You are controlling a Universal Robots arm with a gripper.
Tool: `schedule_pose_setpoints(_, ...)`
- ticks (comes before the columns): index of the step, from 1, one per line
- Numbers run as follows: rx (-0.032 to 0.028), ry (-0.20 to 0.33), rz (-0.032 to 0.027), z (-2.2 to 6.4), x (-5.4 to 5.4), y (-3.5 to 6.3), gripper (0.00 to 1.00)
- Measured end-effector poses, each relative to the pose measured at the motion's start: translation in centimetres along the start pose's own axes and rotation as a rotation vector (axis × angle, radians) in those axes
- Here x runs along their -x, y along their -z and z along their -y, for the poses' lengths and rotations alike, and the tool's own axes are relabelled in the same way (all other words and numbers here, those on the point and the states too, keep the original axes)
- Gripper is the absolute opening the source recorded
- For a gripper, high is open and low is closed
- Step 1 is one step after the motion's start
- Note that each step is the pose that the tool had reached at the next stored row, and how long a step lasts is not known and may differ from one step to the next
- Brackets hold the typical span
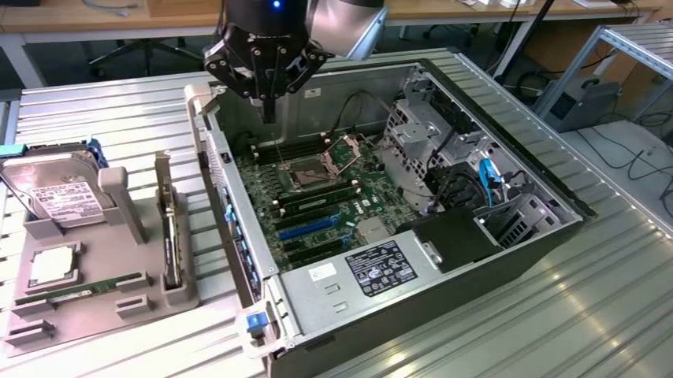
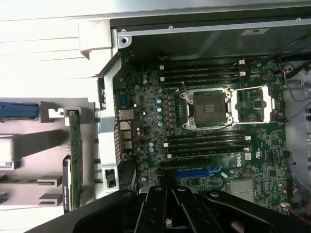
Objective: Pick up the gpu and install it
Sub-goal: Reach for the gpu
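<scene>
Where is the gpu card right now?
The gpu stands on its edge in the grey holder at the exterior view's left, between the hard drive and the open computer case.

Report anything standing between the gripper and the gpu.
The case wall: the gripper hangs over the motherboard inside it, the gpu stands on edge in the holder outside. Nothing covers the gpu from above.
</scene>
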State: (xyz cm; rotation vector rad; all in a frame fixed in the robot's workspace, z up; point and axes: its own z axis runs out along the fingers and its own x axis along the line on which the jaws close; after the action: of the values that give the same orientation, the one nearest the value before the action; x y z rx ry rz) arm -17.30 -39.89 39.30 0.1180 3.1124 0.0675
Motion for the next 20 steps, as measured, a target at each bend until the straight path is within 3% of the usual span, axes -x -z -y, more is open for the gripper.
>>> schedule_pose_setpoints(20,0.0000,0.000,0.0000,0.07,-0.97,0.02,0.11)
